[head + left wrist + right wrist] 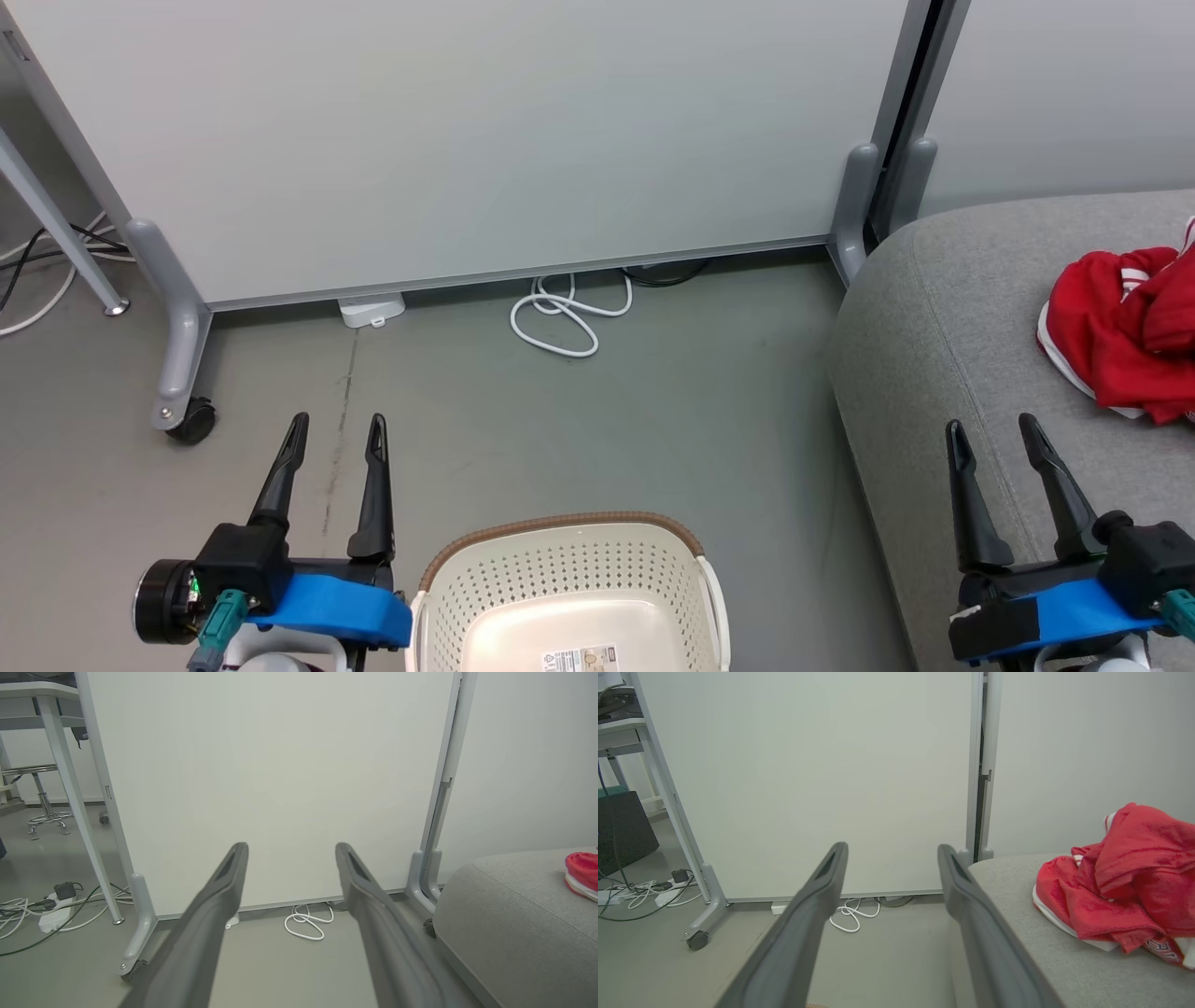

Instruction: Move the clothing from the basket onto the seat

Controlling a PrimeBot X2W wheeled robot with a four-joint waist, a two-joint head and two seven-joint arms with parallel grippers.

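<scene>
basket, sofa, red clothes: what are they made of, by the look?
Basket: looks like moulded cream plastic, smooth and semi-matt, with evenly perforated walls. Its brown rim looks woven, possibly plastic too.
Sofa: grey woven upholstery, matt, with visible weave texture and a seam.
Red clothes: soft fabric, maybe fleece or knit, with crumpled folds and white trim.

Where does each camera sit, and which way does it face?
Head view: high, looking down at floor, basket and sofa; left end effector and right end effector show.
Left wrist view: low, facing the panel; own fingers show.
Right wrist view: low, facing panel and sofa; own fingers show.
Shared: all see the clothing on the sofa.
</scene>
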